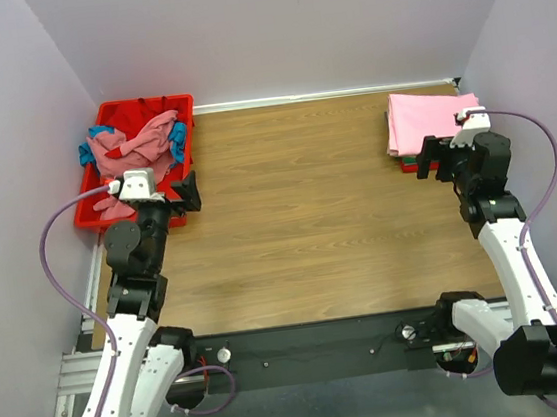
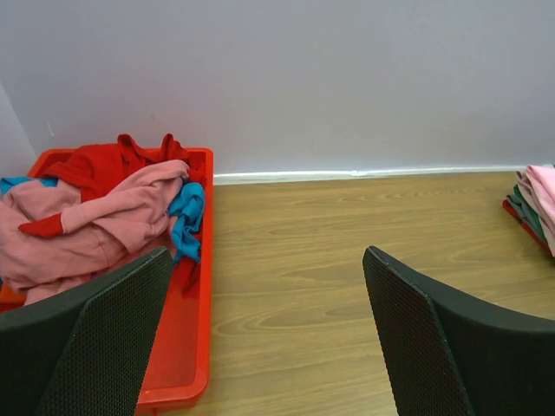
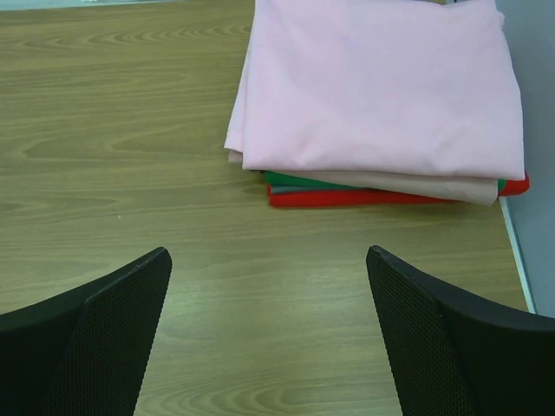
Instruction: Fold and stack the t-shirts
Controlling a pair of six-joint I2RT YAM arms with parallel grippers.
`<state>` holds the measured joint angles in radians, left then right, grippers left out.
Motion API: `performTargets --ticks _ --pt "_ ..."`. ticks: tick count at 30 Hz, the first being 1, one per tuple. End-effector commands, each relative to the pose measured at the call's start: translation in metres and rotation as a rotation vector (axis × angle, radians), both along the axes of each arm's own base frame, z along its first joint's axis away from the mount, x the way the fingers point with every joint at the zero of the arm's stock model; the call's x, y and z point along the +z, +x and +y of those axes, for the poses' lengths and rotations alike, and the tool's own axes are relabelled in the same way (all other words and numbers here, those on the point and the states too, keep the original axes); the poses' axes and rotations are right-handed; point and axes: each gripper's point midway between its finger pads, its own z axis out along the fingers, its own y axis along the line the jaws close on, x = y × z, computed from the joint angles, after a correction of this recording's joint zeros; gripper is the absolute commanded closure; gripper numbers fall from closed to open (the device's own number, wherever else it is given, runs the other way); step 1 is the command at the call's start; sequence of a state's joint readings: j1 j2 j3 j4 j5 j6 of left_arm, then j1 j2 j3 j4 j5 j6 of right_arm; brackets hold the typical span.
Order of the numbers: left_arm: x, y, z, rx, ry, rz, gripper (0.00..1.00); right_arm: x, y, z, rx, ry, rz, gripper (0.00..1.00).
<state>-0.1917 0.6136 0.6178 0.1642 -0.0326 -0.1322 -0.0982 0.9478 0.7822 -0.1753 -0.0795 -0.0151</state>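
With the left gripper (image 2: pixel 267 260) and right gripper (image 3: pixel 267 256) at lower frame, fingers apart and empty, you likely stand between shirts: the folded stack (image 3: pixel 381 87) lies upper right, and unfolded t-shirts (image 2: pixel 95 221) fill the red bin (image 2: pixel 195 347) at left.

Soft, even light keeps all three views bright and free of glare: the counter (image 1: pixel 309 215) carries only a mild sheen and shadows stay faint, one thin line under the folded t-shirts (image 3: pixel 381 87) — while the dark fingers (image 2: pixel 104 347) low in the wrist views look slightly soft.
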Motion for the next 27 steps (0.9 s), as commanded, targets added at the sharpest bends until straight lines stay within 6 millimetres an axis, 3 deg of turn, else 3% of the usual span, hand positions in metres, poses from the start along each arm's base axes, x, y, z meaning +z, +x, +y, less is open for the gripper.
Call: performTargets --ticks 1,4,8,14,15,19,27 --pt "0.012 0.001 -0.002 -0.003 -0.039 0.023 0.02 0.021 -0.003 0.007 0.034 0.007 -0.044 0.00" --pt "0.016 0.004 -0.002 0.003 -0.076 0.072 0.02 0.022 -0.008 0.028 0.198 -0.034 -0.050 0.00" --pt "0.026 0.001 -0.002 0.000 -0.101 0.069 0.02 0.009 -0.018 0.051 0.374 -0.069 -0.035 0.00" --pt "0.025 0.013 0.002 0.042 -0.165 0.138 0.02 -0.024 -0.029 0.062 0.485 -0.098 0.014 0.00" --pt "0.015 0.021 0.003 0.054 -0.163 0.177 0.02 -0.028 -0.031 0.063 0.498 -0.104 0.021 0.00" --pt "0.004 0.042 0.021 0.139 -0.212 0.257 0.02 -0.032 -0.035 0.065 0.504 -0.093 0.038 0.00" --pt "-0.027 0.093 0.084 0.343 -0.336 0.421 0.02 -0.042 -0.037 0.065 0.526 -0.109 0.076 0.00"
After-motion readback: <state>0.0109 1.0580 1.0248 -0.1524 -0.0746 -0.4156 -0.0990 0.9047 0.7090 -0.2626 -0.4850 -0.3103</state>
